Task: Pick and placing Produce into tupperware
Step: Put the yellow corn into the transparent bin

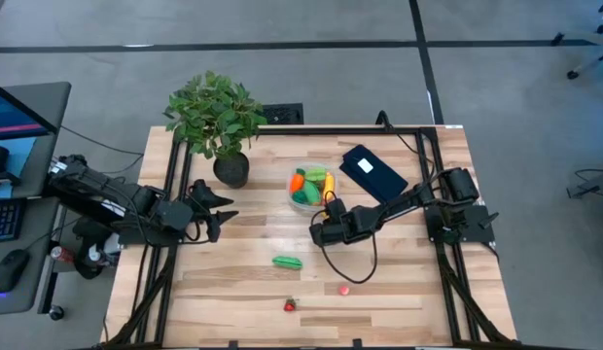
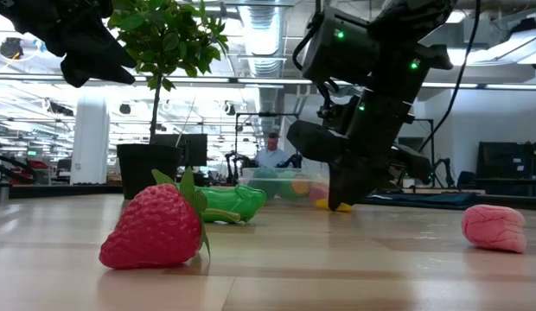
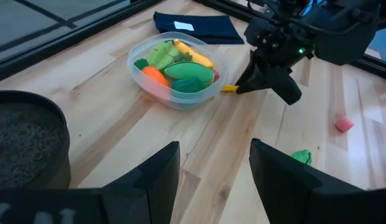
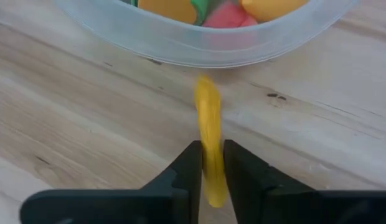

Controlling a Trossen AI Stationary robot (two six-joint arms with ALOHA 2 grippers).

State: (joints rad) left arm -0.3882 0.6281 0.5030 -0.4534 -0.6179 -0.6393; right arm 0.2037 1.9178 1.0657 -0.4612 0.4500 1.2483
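The clear round tupperware [image 1: 309, 188] stands mid-table and holds an orange carrot, green pieces and a yellow piece [image 3: 180, 65]. My right gripper [image 1: 331, 208] is just on its near-right side, shut on a thin yellow banana-like piece [image 4: 208, 118]. A green piece [image 1: 287, 261], a red strawberry [image 1: 290, 305] and a pink piece [image 1: 344, 289] lie on the near part of the table. My left gripper [image 1: 224, 208] is open and holds nothing, near the plant pot at the table's left. My right gripper pinches the yellow piece between its two fingers [image 4: 188, 168] at the piece's near end [image 4: 213, 180]. The fingers lie along it, slanting down from the table's right. Its free end [image 4: 204, 84] points at the tupperware's wall, low over the table; whether it touches the wood, I cannot tell.
A leafy potted plant [image 1: 219, 122] stands at the far left. A flat black rectangle with a white label [image 1: 372, 172] lies right of the tupperware. Black frame rails run along the table's left and right edges. Bare wood [image 1: 243, 282] shows between the loose pieces.
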